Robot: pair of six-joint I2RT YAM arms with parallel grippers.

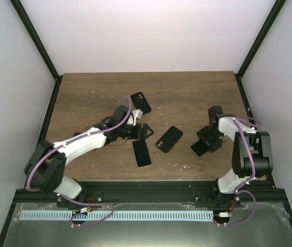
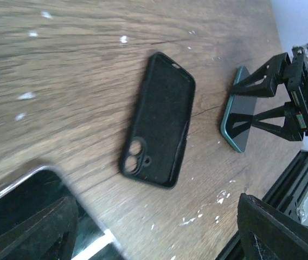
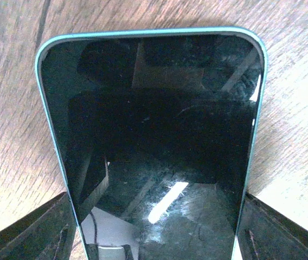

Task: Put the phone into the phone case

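Observation:
The phone (image 1: 199,148) has a dark glossy screen and a thin teal edge. My right gripper (image 1: 207,140) is shut on its long sides and holds it tilted, low end on the table. It fills the right wrist view (image 3: 148,124) between the fingers (image 3: 51,230), and shows far right in the left wrist view (image 2: 239,116). The phone case (image 1: 142,153) lies flat just in front of my left gripper (image 1: 145,131). In the left wrist view it is a matte black cover with camera cutouts, in the middle and clear of the fingers. My left gripper is open and empty near it.
Two opaque black covers with camera cutouts lie on the wooden table, one at the back (image 1: 141,102) and one in the middle (image 1: 169,139), (image 2: 158,119), between both grippers. The black front rail (image 2: 306,179) runs along the near edge. White flecks dot the wood.

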